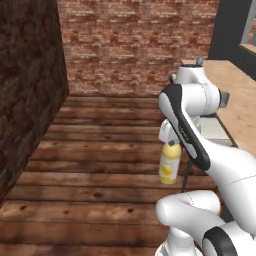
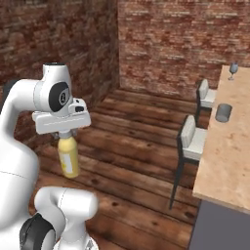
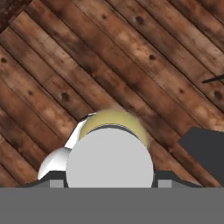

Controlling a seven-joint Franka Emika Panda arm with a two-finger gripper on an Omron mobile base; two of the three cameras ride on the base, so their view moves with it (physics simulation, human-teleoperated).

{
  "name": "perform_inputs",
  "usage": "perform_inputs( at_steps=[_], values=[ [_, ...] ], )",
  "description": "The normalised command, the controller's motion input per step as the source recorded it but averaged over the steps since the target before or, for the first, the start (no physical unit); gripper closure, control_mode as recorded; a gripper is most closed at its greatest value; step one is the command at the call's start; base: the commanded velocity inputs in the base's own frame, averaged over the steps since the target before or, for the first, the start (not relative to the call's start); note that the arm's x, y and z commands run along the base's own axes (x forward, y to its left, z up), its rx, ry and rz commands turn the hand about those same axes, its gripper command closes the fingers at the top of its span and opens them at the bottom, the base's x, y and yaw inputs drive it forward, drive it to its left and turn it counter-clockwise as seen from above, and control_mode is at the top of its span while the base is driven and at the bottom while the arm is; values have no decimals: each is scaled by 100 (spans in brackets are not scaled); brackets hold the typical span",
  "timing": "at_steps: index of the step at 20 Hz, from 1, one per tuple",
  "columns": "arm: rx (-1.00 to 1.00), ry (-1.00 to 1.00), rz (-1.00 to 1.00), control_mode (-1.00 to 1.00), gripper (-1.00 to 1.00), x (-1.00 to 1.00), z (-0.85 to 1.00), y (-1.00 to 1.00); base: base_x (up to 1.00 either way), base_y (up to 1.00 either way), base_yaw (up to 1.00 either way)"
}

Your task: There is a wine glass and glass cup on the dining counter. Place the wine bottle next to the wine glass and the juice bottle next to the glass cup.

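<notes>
Tool (image 2: 67, 135) hangs under the wrist over the plank floor (image 1: 100, 165), well short of the counter. It is clenched on the juice bottle (image 2: 69, 157): the stout yellow bottle hangs upright beneath the hand, gripped at the top. In the hand view its pale cap (image 3: 109, 164) sits between the two dark tips, with floor planks far below, so the bottle is airborne, not resting on anything.

Dining counter (image 2: 227, 161) runs along the right side of the right base view. On it, toward the far end, the wine glass (image 2: 233, 70) stands near the edge. Nearer the camera, a squat greyish tumbler, taken to be the glass cup (image 2: 223, 113), stands apart from the wine glass. Two chairs, the nearer one (image 2: 191, 141), are drawn up along the counter's edge between robot and slab.

Judgement on progress: juice bottle picked up and in transit, not yet delivered. No bottle stands beside the cup or the wine glass in these views. Left to do: carry the juice bottle to the counter, set it beside the cup, then fetch the wine bottle and set it beside the wine glass.
</notes>
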Motion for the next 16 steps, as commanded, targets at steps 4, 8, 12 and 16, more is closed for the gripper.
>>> perform_inputs(
  at_steps=[4,8,12,16],
  values=[
    [0,0,0,100,100,0,0,0,71,34,-38],
    [0,0,0,100,100,0,0,0,71,35,-38],
    [0,0,0,100,100,0,0,0,71,35,-39],
    [0,0,0,100,100,0,0,0,70,35,-39]
  ],
)
